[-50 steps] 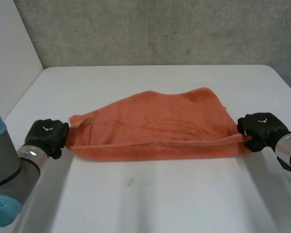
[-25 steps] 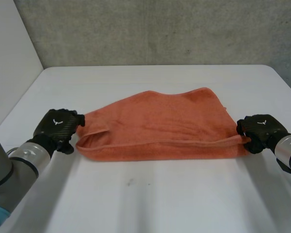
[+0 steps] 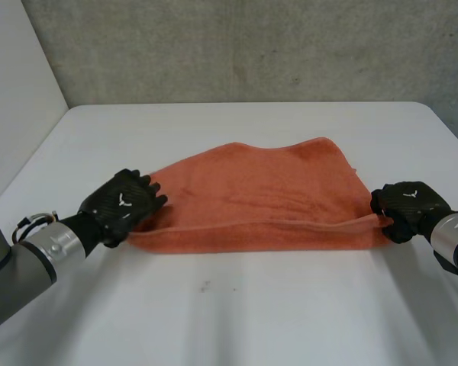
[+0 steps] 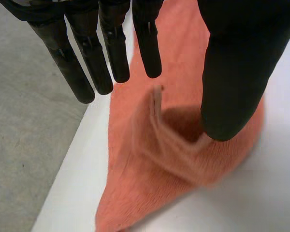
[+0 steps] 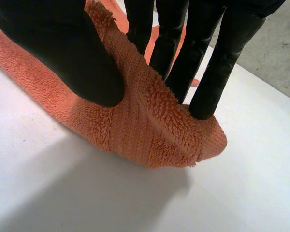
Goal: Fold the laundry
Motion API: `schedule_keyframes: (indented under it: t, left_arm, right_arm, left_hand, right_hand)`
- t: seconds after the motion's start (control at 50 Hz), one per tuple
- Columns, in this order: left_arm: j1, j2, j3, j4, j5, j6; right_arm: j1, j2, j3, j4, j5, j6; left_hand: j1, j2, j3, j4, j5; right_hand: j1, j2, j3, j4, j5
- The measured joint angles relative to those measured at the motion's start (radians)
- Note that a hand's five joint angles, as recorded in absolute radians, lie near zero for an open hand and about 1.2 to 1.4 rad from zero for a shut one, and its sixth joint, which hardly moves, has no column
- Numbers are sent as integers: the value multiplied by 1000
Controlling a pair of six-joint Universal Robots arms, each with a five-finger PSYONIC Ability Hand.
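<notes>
Orange towel (image 3: 267, 191) doubled on white worktop (image 3: 237, 305). Left robot hand (image 3: 120, 204) over left end, fingers straight, gripping nothing. Right robot hand (image 3: 408, 204) pinching right corner.

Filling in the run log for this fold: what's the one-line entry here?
step: fold towel | left hand: open over left end | right hand: pinching right corner

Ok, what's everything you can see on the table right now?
towel: one, orange, lying across the middle of the table
table: one, white, under the towel
wall: one, grey, behind the table
left hand: one, black, over the towel's left end, fingers straight, thumb on a fold
right hand: one, black, pinching the towel's right end between thumb and fingers
</notes>
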Motion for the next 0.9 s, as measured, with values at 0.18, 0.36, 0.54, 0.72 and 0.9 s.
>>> schedule_keyframes:
  t: [0.18, 0.36, 0.54, 0.72, 0.9]
  left_arm:
    - [31, -75, 54, -50, 8, 165]
    - [56, -91, 63, -51, 50, 156]
    - [56, -166, 82, -44, 58, 157]
    - [55, -212, 114, -14, 52, 153]
    - [73, -163, 114, 130, -54, 143]
  right_arm:
    - [-1, 2, 1, 0, 0, 0]
    - [0, 6, 0, 0, 0, -1]
    - [2, 10, 0, 0, 2, -1]
    - [1, 13, -6, -1, 11, -1]
    - [-4, -8, -43, 19, 24, 4]
  left_hand:
    - [0, 0, 0, 0, 0]
    - [0, 0, 0, 0, 0]
    - [35, 44, 41, 37, 36]
    - [534, 532, 518, 522, 522]
    - [605, 655, 651, 657, 640]
  right_hand:
    - [0, 0, 0, 0, 0]
    - [0, 0, 0, 0, 0]
    - [0, 0, 0, 0, 0]
    - [0, 0, 0, 0, 0]
    - [0, 0, 0, 0, 0]
